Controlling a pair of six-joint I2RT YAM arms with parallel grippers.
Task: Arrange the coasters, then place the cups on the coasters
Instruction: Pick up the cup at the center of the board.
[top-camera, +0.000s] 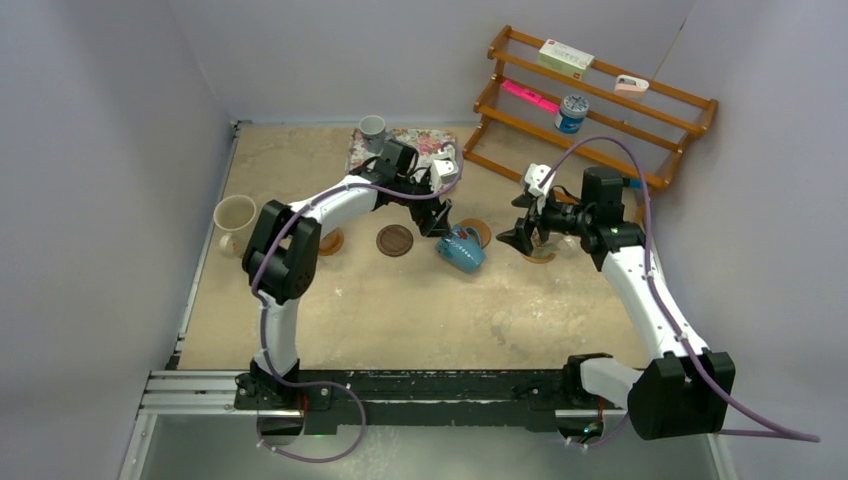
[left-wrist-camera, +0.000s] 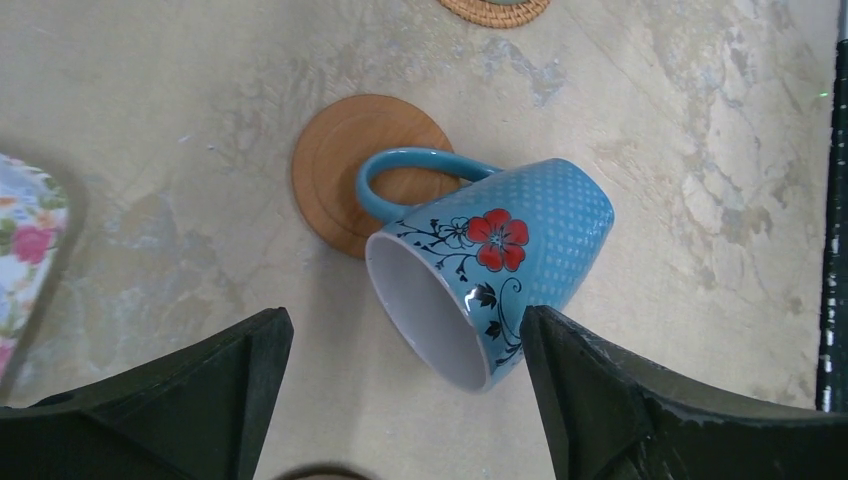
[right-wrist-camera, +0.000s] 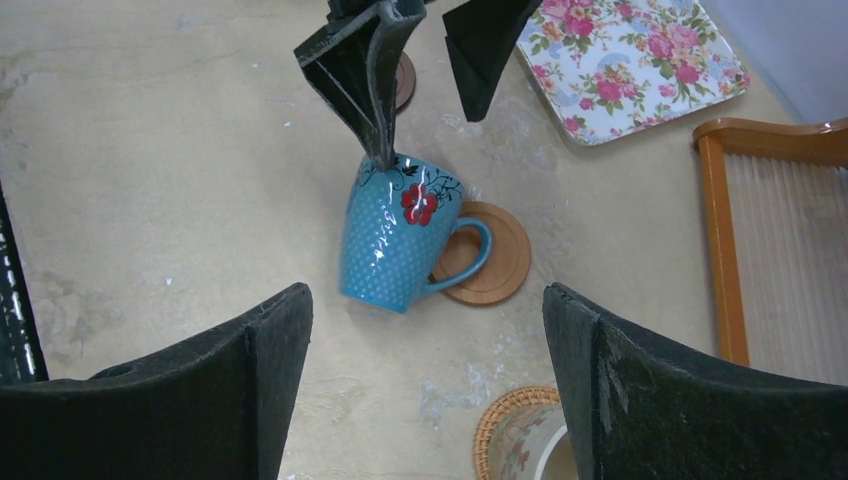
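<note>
The light blue mug (left-wrist-camera: 500, 265) lies tipped near the middle of the surface, its handle over a smooth coaster (left-wrist-camera: 335, 165). The left tool (left-wrist-camera: 402, 318) straddles its rim, jaws wide, one finger touching. Closing off-centre could roll it away. The right tool (right-wrist-camera: 427, 295) hangs open nearby.

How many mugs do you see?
4: cream mug far left; grey cup at the floral tray's far-left corner; blue mug lying on its side mid-table; printed mug on a woven coaster below the right gripper. More may be hidden.
</note>
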